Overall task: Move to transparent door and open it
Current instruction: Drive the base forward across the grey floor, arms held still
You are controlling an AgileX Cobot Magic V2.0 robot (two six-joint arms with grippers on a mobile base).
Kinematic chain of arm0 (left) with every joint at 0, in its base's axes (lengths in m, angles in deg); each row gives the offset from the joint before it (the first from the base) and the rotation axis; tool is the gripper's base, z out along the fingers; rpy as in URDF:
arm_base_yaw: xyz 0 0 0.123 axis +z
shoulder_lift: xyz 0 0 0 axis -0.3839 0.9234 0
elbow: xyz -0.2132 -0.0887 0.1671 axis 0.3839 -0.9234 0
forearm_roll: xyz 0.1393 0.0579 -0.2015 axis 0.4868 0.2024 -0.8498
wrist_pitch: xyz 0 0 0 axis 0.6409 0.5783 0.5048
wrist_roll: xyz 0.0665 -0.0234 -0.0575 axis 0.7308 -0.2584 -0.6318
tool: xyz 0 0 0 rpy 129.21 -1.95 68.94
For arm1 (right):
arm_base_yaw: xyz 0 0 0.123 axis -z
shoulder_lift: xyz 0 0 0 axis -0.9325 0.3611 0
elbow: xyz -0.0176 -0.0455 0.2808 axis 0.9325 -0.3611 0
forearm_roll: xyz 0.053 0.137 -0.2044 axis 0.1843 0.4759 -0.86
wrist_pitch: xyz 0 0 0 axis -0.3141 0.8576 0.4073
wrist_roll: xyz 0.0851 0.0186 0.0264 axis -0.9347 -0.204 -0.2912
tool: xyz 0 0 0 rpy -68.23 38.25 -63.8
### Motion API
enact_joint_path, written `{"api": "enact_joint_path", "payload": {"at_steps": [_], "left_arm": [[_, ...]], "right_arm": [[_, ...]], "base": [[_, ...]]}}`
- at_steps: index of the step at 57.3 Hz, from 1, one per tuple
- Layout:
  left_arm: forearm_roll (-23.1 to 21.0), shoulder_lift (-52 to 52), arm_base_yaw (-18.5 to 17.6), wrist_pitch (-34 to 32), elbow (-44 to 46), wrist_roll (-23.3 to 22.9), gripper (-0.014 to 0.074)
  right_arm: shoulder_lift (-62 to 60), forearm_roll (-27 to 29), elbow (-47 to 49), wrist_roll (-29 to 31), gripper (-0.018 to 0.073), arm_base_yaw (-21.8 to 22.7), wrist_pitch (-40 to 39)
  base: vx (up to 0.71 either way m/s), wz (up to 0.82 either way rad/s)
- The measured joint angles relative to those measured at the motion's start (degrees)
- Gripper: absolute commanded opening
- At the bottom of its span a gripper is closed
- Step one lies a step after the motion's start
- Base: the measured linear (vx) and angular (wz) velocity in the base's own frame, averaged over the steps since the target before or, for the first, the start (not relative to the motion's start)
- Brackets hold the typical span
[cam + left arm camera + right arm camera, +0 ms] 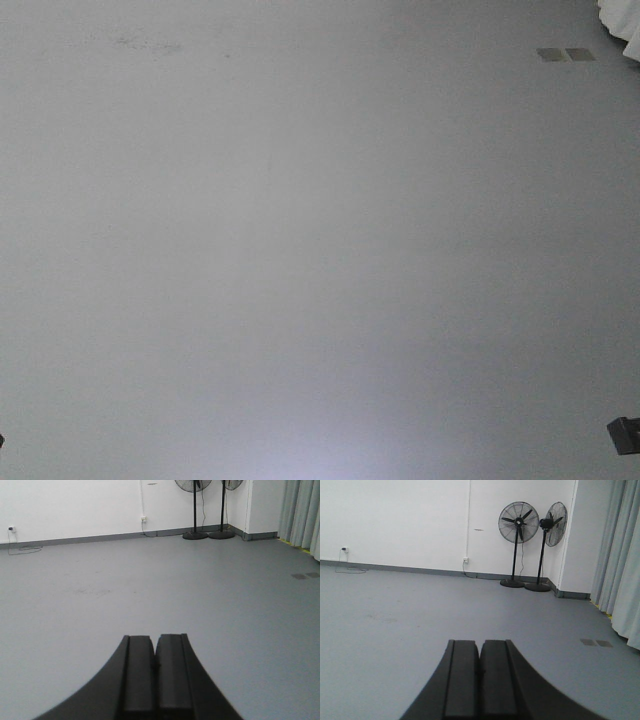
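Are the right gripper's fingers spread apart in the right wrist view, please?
No, the right gripper shows its two black fingers pressed together with no gap between them.

The front view looks steeply down on the grey floor (300, 250), close, with a pair of small dark floor patches (565, 54) near its top right corner. The left wrist view sits low, looking level along the left gripper (155, 641), with those patches to its right and two pedestal fans (195, 510) beyond them at the far wall. The right wrist view looks along the right gripper (480, 643) the same way, sharing patches, fans and wall.
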Motion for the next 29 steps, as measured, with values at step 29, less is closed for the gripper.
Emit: {"api": "enact_joint_path", "payload": {"at_steps": [29], "left_arm": [[0.0, 0.0, 0.0, 0.0, 0.0, 0.0, 0.0004]], "right_arm": [[0.0, 0.0, 0.0, 0.0, 0.0, 0.0, 0.0]], "base": [[0.0, 0.0]]}}
